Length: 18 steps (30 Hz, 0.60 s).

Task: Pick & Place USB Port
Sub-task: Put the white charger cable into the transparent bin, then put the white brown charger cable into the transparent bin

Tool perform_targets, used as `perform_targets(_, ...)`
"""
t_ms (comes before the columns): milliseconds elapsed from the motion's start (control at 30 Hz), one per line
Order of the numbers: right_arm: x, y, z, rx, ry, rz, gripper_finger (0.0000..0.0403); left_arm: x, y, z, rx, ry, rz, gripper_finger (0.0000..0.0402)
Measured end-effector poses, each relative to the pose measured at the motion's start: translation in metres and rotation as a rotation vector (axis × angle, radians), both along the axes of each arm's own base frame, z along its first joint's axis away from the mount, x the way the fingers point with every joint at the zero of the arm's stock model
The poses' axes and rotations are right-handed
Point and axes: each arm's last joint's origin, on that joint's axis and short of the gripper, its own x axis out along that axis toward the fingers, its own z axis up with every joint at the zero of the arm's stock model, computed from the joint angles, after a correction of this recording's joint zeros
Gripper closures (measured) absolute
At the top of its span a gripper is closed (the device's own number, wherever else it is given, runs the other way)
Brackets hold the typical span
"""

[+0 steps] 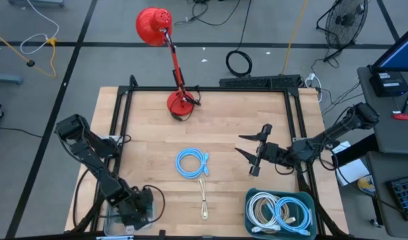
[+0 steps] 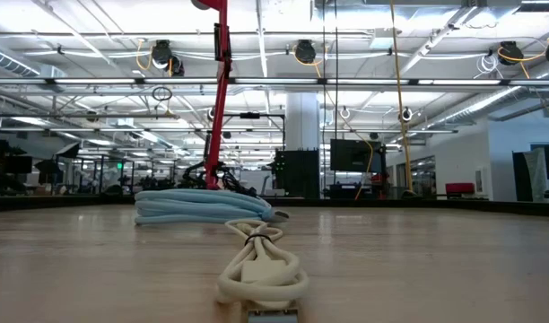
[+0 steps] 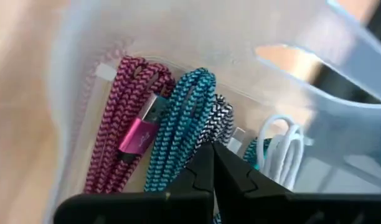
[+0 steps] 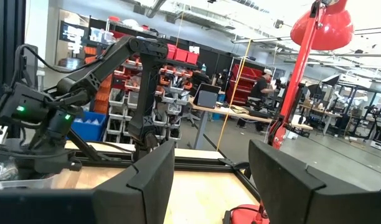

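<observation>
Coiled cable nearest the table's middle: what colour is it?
Light blue. The coiled cable shows best in the high view.

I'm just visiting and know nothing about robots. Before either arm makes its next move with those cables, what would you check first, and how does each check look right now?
1. Left claw shut: ok, its tips meet inside the clear bin above the braided cables.
2. Left claw holding a cable: cannot tell; the tips look pinched together with nothing between them.
3. Right claw open: ok, raised over the table's right side, nothing between its fingers.
4. Blue coiled cable free on the table: ok, nothing rests on it.
5. Cream cable apart from the blue one: ok.
6. Teal bin has room: cannot tell; it already holds white and blue coils.
</observation>
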Motion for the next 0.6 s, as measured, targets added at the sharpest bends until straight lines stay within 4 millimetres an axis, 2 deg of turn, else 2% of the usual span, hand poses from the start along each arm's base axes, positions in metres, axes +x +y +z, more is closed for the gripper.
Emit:
perform_targets(167,0.000,0.000,0.000,0.000,0.000,0.000,0.0206,-0.005,0.005,0.013,0.134,0.061,0.026,0.0402)
perform_targets(400,0.000,0.000,0.000,0.000,0.000,-0.001,0.0206,-0.007,0.000,0.068,0.171,-0.061,0.053,0.0402)
perform_targets(500,0.000,0.000,0.000,-0.002,0.003,-0.001,0.0206,-0.007,0.002,0.083,0.204,-0.087,0.071,0.0402)
perform_targets(600,0.000,0.000,-0.001,-0.004,0.007,-0.001,0.0206,-0.002,0.010,0.095,0.323,-0.157,0.121,0.0401)
